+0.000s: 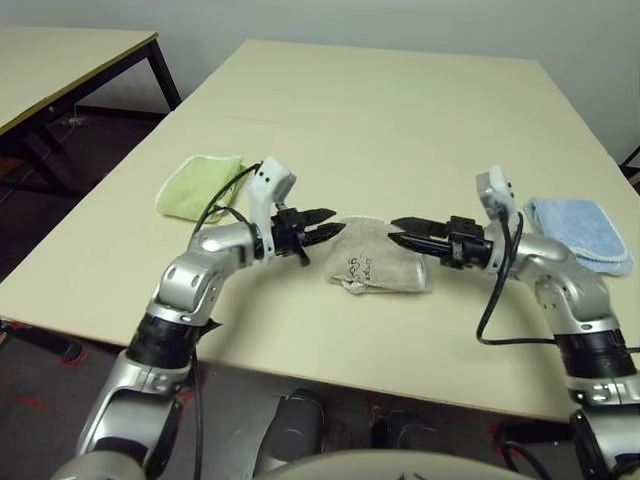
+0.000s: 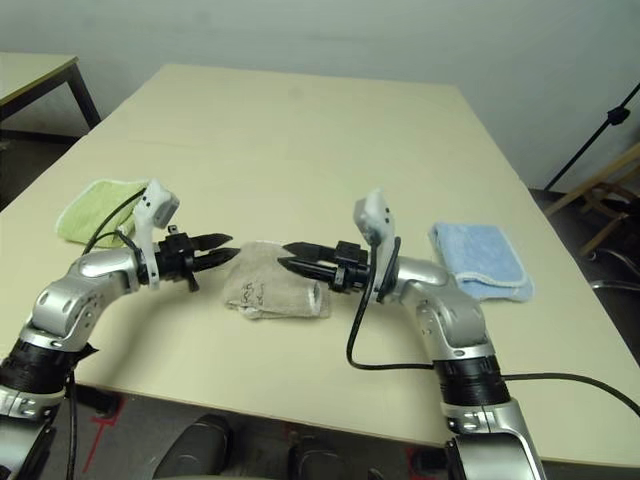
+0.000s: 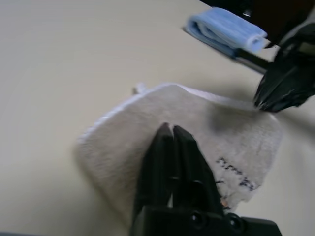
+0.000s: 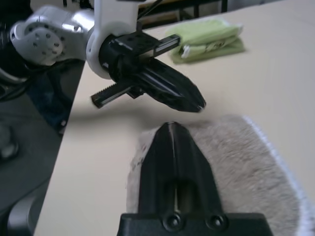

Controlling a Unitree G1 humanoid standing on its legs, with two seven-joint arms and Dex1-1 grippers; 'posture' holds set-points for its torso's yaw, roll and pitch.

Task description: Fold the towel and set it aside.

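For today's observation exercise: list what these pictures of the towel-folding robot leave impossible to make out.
- Embroidered lettering on the beige towel: too small in the head views, blurred in the left wrist view.
- Whether either set of closing fingers pinches cloth: left gripper and right gripper cover their own tips.
- Light blue towel: partly hidden behind the right gripper.

Pale beige table (image 1: 400, 110), second table (image 1: 60, 60) beside it, plain light wall (image 2: 300, 30), dark floor (image 1: 60, 170).
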